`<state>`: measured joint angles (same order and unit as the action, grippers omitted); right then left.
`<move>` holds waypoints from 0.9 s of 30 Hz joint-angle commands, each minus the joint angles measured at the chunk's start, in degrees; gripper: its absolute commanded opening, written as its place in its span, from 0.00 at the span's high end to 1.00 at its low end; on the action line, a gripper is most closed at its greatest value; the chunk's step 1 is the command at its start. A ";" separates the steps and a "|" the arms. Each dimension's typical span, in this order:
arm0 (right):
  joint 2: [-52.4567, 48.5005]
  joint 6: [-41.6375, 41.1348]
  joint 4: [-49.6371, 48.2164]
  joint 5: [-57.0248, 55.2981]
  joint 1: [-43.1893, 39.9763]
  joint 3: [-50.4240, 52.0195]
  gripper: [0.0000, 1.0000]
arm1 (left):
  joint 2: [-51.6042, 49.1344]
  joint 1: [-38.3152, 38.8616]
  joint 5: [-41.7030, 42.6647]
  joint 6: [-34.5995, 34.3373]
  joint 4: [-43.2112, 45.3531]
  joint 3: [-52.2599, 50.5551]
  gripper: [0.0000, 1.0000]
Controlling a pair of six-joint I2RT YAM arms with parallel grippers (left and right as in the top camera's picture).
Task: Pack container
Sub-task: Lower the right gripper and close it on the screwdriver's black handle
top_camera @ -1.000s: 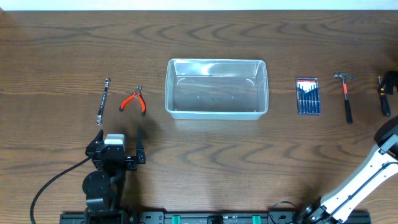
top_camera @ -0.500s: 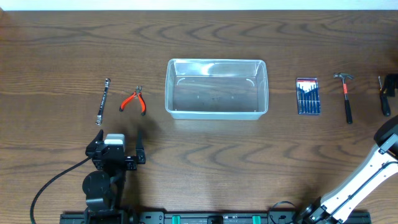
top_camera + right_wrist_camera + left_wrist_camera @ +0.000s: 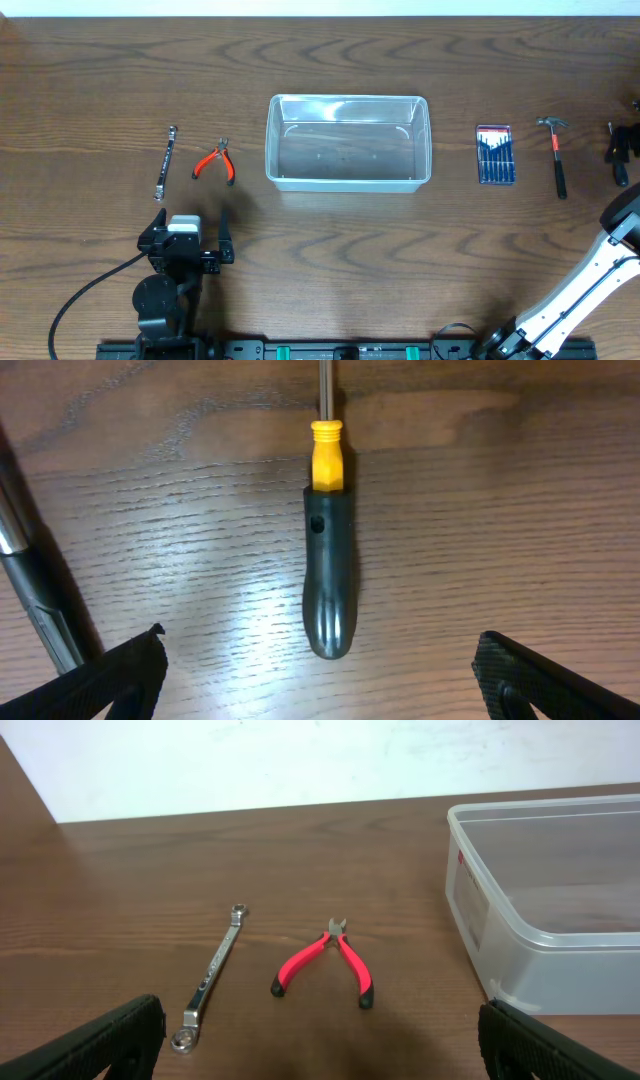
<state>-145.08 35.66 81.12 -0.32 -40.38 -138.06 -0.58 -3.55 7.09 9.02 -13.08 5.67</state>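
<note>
Container (image 3: 480,925) end wall carries a label (image 3: 466,892), unreadably small.

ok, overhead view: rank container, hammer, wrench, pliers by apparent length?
1. container, clearly longest
2. hammer and wrench: look about alike, so I won't rank them
3. pliers, shortest
</note>
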 commanded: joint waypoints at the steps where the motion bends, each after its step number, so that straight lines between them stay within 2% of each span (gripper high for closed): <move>1: -3.06 1.29 -0.07 -0.83 0.24 -0.52 0.01 | 0.35 -0.24 -0.44 -0.09 -0.48 -1.44 0.02; 27: -5.05 1.09 -1.60 -4.04 0.28 -0.52 0.01 | 0.35 -0.24 -0.44 -0.09 -0.48 -1.44 0.02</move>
<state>-149.99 35.88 79.46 -3.46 -40.38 -138.02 -0.58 -3.55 7.09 9.02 -13.08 5.67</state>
